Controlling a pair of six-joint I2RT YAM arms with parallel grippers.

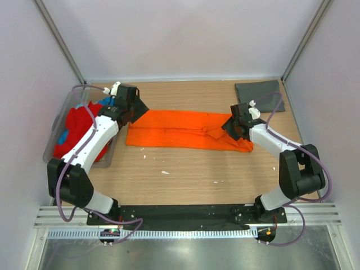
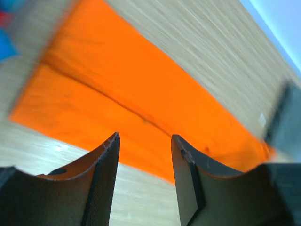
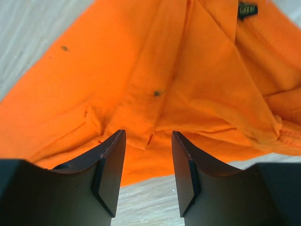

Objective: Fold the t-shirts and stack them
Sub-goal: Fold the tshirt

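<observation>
A bright orange t-shirt (image 1: 180, 130) lies folded into a long strip across the middle of the table. It also fills the left wrist view (image 2: 131, 89) and the right wrist view (image 3: 155, 70). My left gripper (image 1: 136, 112) is open and empty, well above the strip's left end. My right gripper (image 1: 235, 130) is open and empty, over the crumpled right end. A dark grey t-shirt (image 1: 259, 95) lies folded at the back right. Red and blue t-shirts (image 1: 79, 128) are heaped at the left.
A clear plastic tub (image 1: 58, 122) at the table's left edge holds the heap. Small white specks (image 1: 165, 171) lie on the wood in front of the strip. White walls close in the back and sides.
</observation>
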